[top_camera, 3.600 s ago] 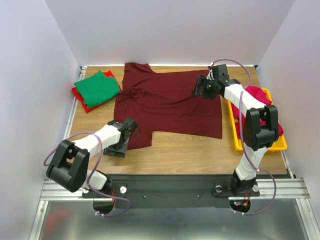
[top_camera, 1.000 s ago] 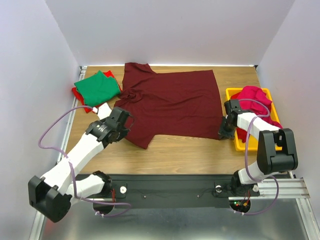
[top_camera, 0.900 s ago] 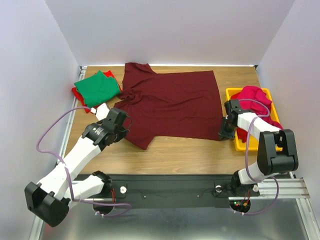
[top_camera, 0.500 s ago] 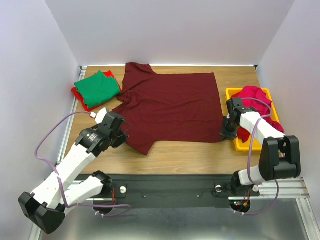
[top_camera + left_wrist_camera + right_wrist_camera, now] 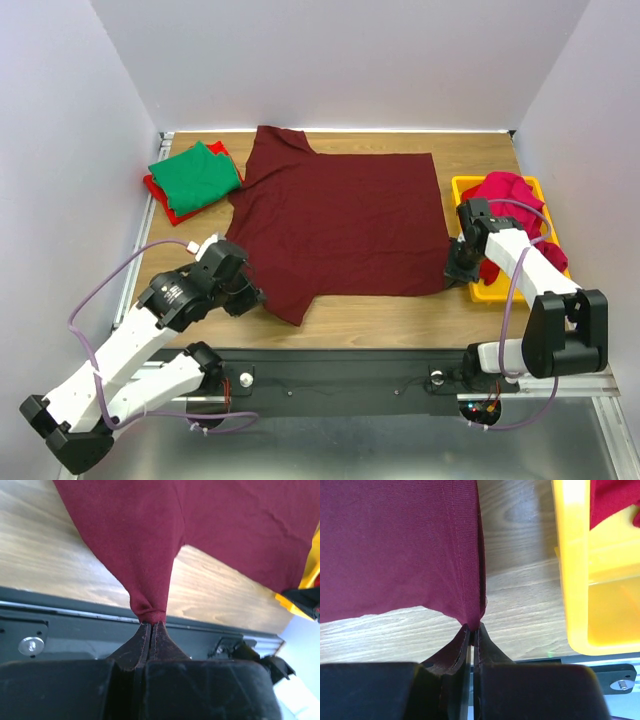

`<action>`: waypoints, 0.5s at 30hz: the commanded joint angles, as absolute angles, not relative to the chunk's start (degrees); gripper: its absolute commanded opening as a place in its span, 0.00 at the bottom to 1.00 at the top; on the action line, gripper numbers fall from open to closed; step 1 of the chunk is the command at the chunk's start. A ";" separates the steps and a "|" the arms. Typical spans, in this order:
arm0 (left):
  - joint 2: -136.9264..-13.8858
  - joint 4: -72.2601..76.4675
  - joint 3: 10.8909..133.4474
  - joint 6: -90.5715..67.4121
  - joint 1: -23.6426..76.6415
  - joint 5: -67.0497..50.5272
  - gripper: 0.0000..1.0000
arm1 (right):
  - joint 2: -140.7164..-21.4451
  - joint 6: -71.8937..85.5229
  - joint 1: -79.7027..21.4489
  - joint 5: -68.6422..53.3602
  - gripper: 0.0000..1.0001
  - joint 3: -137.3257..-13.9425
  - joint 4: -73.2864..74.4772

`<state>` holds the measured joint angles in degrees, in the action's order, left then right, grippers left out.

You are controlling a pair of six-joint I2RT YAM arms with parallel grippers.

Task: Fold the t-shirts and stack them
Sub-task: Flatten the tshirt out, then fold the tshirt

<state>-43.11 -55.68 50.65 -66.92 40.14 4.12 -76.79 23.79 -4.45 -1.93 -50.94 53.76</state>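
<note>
A dark maroon t-shirt (image 5: 340,220) lies spread over the middle of the table. My left gripper (image 5: 243,296) is shut on its near-left sleeve (image 5: 148,611), which bunches at the fingertips. At the shirt's near-right hem corner (image 5: 470,615) my right gripper (image 5: 455,271) is also shut on the cloth. A folded green t-shirt (image 5: 195,175) rests on a red one (image 5: 165,205) at the far left. Bright pink cloth (image 5: 510,195) is heaped in the yellow tray (image 5: 500,292) at the right.
The tray's yellow wall (image 5: 572,570) stands just right of my right gripper. The table's dark front rail (image 5: 75,625) runs right under my left gripper. White walls close in the back and both sides.
Both grippers have pulled the maroon shirt toward the near edge. The shirt's left side has straightened and its wrinkles have flattened. The left arm has swung back and higher.
</note>
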 commanded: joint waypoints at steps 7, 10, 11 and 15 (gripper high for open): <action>-48.43 -55.55 53.61 -72.68 48.33 3.51 0.00 | -75.50 23.91 -4.22 -3.78 0.00 -52.03 56.34; -47.73 -56.51 53.44 -75.41 49.22 5.09 0.00 | -75.15 23.91 -4.22 -3.69 0.00 -52.21 56.69; -47.46 -57.12 53.61 -75.93 49.22 6.14 0.00 | -75.23 23.82 -4.22 -3.52 0.00 -52.38 56.60; -46.58 -57.76 54.58 -77.09 49.22 11.68 0.00 | -77.07 23.56 -4.22 -2.11 0.00 -54.22 56.51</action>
